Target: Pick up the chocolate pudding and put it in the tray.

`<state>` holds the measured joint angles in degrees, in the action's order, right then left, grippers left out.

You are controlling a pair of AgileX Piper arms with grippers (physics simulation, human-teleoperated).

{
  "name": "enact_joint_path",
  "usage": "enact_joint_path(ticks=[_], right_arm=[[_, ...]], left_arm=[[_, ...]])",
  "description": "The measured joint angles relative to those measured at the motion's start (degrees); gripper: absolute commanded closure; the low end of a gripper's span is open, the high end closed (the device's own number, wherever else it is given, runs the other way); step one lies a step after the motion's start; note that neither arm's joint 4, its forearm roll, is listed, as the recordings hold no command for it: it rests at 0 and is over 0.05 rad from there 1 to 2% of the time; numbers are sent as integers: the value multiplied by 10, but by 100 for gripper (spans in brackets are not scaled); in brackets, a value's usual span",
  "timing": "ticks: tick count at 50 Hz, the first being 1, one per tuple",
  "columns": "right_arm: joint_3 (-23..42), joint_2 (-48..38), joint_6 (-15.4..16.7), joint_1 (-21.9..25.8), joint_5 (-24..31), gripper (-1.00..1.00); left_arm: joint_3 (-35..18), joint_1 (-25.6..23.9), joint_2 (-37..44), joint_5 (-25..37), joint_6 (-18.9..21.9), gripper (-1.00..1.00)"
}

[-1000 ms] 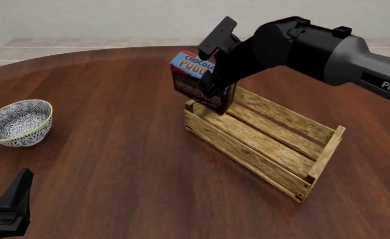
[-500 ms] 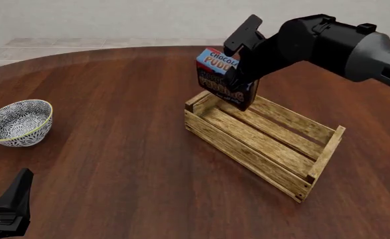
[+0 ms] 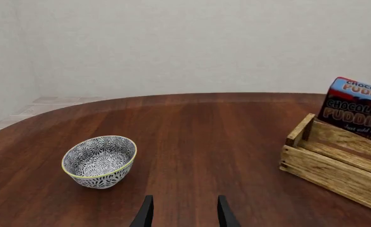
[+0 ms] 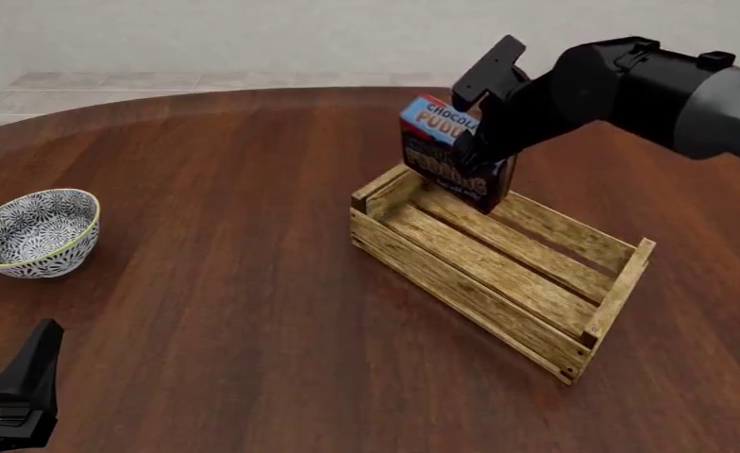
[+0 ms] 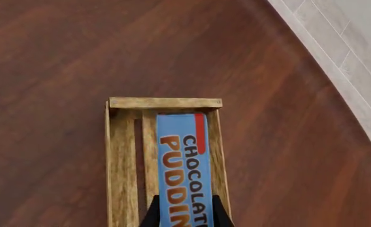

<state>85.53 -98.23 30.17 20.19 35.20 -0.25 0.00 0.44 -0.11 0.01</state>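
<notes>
The chocolate pudding (image 4: 445, 151) is a blue-topped carton with a dark front. It hangs tilted over the left end of the tray (image 4: 452, 283), and its lower edge is just above the tray's inside. My right gripper (image 4: 474, 132) is shut on the carton's top end. In the right wrist view the chocolate pudding (image 5: 182, 161) lies lengthwise above the slats, just short of the tray's end board (image 5: 165, 102). Near the front left table edge my left gripper (image 3: 184, 217) is open and holds nothing. From there, the chocolate pudding (image 3: 357, 109) and the tray (image 3: 324, 170) show far off.
A round blue-white patterned bowl (image 4: 37, 231) stands at the left of the wooden table, and it shows in the left wrist view as the bowl (image 3: 100, 161) just ahead of that gripper. The table's curved far edge meets a tiled floor (image 5: 343, 52).
My right gripper has carried the pudding to the right and slightly down, from beside the tray's left end to over its inside. The left arm has not moved.
</notes>
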Motion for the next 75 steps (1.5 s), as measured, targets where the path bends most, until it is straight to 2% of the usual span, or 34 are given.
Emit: enact_joint_path(ticks=[11, 32, 75], right_arm=[[-13, -6, -5, -11, -13, 100], [-46, -11, -23, -4, -39, 100], [-92, -28, -29, -4, -77, 100]], left_arm=[[0, 0, 0, 0, 0, -100], [0, 0, 0, 0, 0, -100], [0, 0, 0, 0, 0, -100]])
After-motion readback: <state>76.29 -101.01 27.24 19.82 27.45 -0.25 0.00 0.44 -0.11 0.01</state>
